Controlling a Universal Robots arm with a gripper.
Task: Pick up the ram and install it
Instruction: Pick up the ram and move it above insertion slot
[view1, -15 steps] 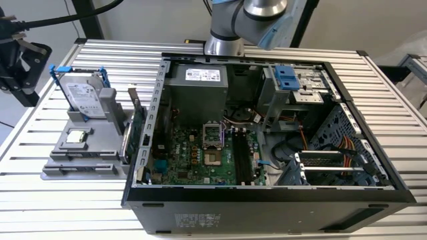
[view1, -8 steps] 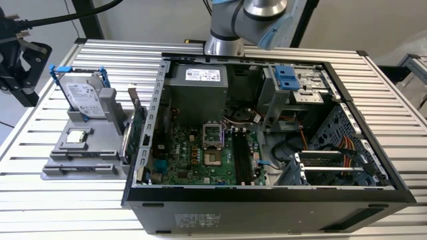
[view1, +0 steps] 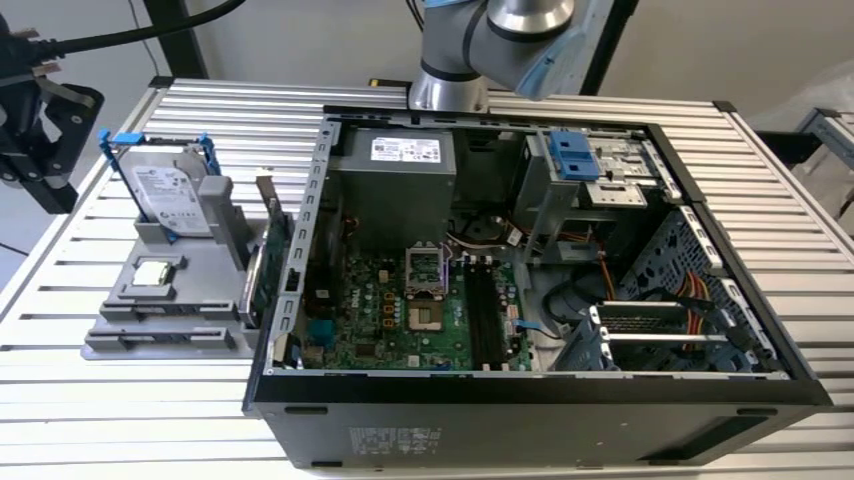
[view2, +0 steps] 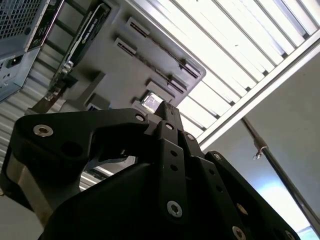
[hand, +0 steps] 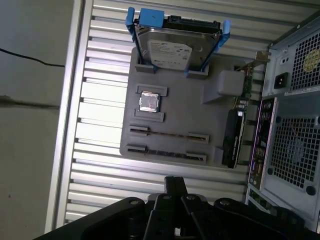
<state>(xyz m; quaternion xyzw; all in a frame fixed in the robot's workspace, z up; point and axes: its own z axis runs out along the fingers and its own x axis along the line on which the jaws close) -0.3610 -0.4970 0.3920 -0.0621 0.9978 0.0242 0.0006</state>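
My gripper (view1: 56, 150) hangs at the exterior view's far left, above the table edge and left of the grey parts holder (view1: 160, 300). Its black fingers (hand: 175, 186) meet in one narrow tip with nothing between them, as the second wrist view (view2: 167, 109) also shows. The holder's two pairs of long clips (hand: 167, 144) have thin dark lines between them. The ram sticks are these lines, seen edge-on. The open computer case (view1: 534, 390) lies right of the holder, with the motherboard's black slots (view1: 481, 312) near its middle.
On the holder stand a silver hard drive with blue rails (view1: 167, 195), a small square chip (hand: 149, 101) and a green expansion card (view1: 274, 265) on its case-side edge. The slatted table (view1: 120, 420) ends close to my gripper. The arm's base (view1: 447, 85) rises behind the case.
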